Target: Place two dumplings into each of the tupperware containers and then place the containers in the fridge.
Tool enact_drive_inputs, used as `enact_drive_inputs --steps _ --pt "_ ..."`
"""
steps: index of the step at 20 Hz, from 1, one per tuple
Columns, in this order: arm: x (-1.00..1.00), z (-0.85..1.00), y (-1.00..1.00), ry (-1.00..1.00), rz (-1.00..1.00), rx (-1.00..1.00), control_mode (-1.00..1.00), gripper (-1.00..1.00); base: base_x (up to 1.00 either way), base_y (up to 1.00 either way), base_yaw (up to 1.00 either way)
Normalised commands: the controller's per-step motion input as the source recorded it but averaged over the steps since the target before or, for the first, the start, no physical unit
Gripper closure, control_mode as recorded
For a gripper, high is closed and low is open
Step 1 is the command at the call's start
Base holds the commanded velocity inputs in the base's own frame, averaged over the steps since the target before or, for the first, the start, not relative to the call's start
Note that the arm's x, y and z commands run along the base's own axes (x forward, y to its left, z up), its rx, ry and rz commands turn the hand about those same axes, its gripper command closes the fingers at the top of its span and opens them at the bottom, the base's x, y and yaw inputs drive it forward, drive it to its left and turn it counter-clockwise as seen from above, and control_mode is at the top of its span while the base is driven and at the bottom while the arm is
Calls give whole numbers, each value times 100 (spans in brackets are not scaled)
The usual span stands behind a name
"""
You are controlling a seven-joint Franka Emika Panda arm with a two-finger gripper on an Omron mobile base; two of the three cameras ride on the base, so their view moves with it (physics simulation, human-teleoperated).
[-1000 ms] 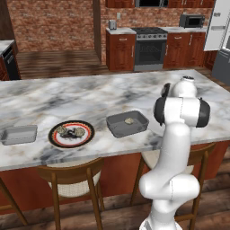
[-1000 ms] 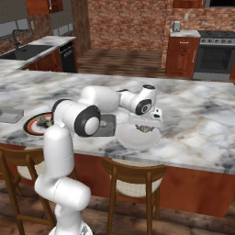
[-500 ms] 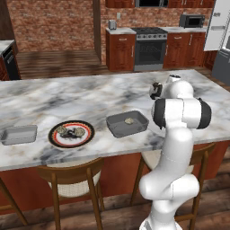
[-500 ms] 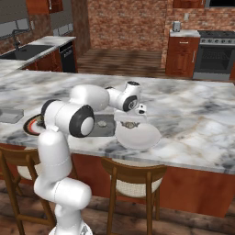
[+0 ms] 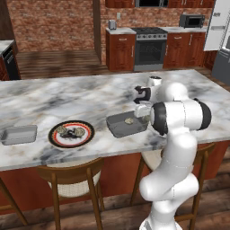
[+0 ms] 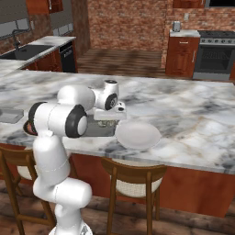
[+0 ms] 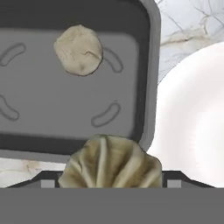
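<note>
Since the earlier frame the gripper (image 5: 143, 111) has swung back over the larger tupperware container (image 5: 121, 126) on the marble surface (image 5: 67, 96), jaws clamped on a pleated dumpling (image 7: 109, 162), above another dumpling (image 7: 78, 50) lying inside the tub.

base views flank arm, hand view close above tupperware container (image 7: 78, 87)

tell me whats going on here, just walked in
The robot arm's gripper holds a pleated dumpling over the near edge of a grey tupperware container on the marble island. One dumpling already lies inside it. Two more sit on the black plate, and a second container waits further left.
</note>
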Motion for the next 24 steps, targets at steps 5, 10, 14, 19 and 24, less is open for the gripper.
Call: enact_drive_inputs --steps 5,10,14,19,24 --pt "18 0 94 2 11 0 -100 100 0 0 0" --pt "48 10 41 3 4 0 -100 100 0 0 0" --pt "27 -16 11 11 3 0 -100 100 0 0 0" --pt "13 -46 29 13 2 0 -100 100 0 0 0" --pt "12 -32 14 13 5 0 -100 100 0 0 0"
